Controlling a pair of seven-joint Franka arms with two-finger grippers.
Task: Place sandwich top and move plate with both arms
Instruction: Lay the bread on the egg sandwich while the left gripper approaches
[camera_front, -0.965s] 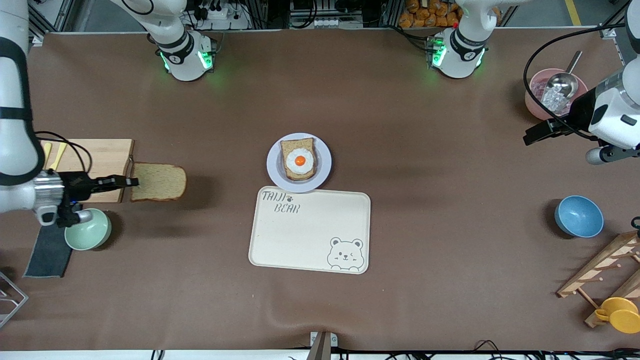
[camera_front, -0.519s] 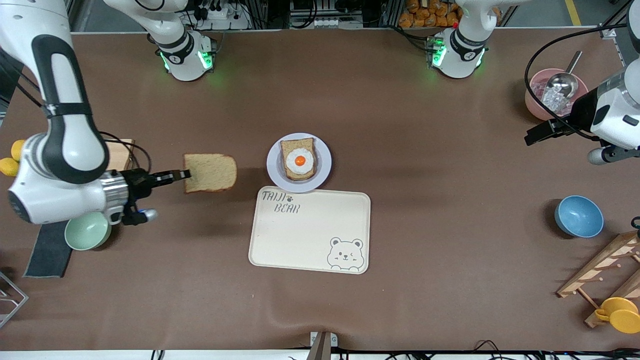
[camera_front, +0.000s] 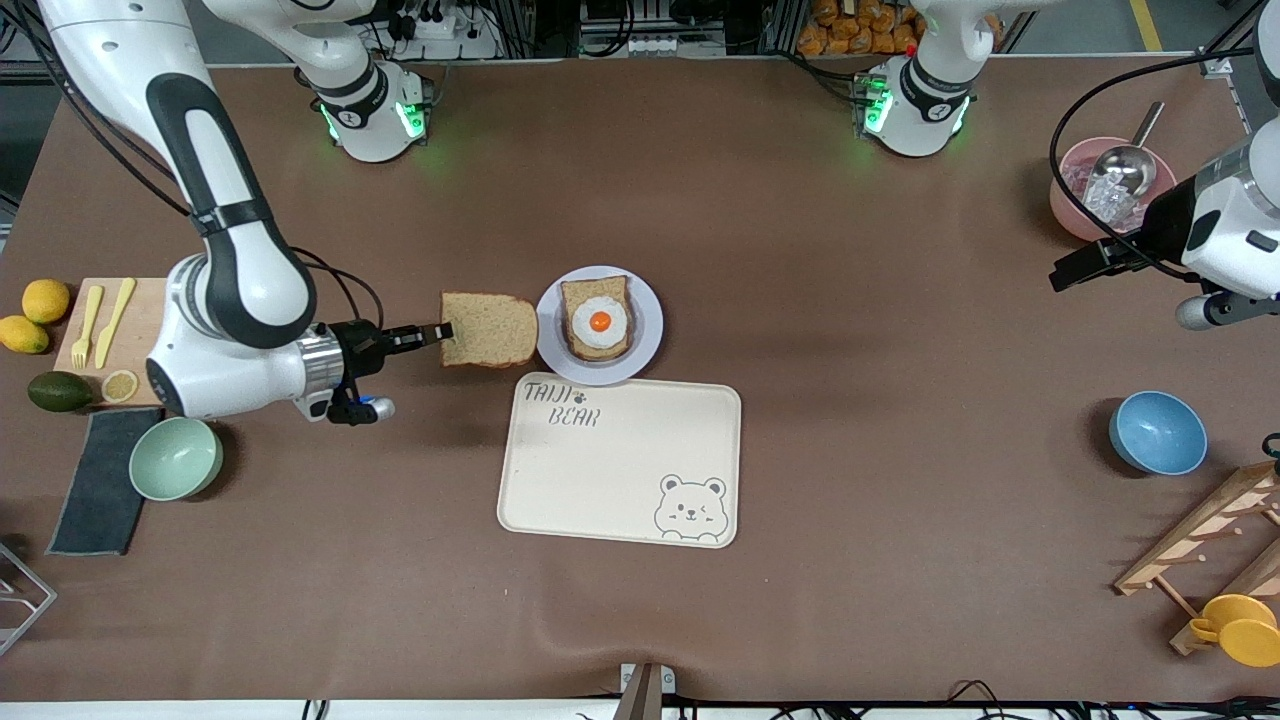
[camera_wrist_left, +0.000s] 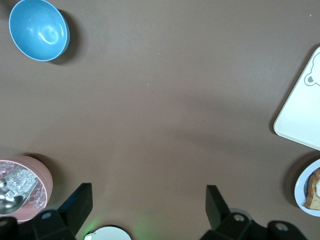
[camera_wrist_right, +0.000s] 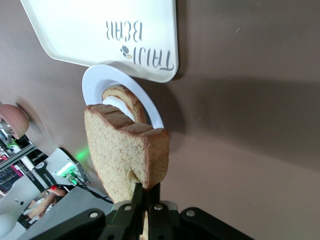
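Beside the plate (camera_front: 648, 325), sandwich top (camera_front: 489, 329) in right gripper (camera_front: 440, 333), tray (camera_front: 620, 480) lettered apparently "TAIJI BEAR"

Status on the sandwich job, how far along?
Done: the sandwich top is picked up, pinched at one edge by the right gripper beside the plate. In hand: carrying it over the table toward the egg-topped slice; it is not over it yet. Left: set it on the egg, then move the plate with both arms. The left gripper waits, jaws open, near the pink bowl.
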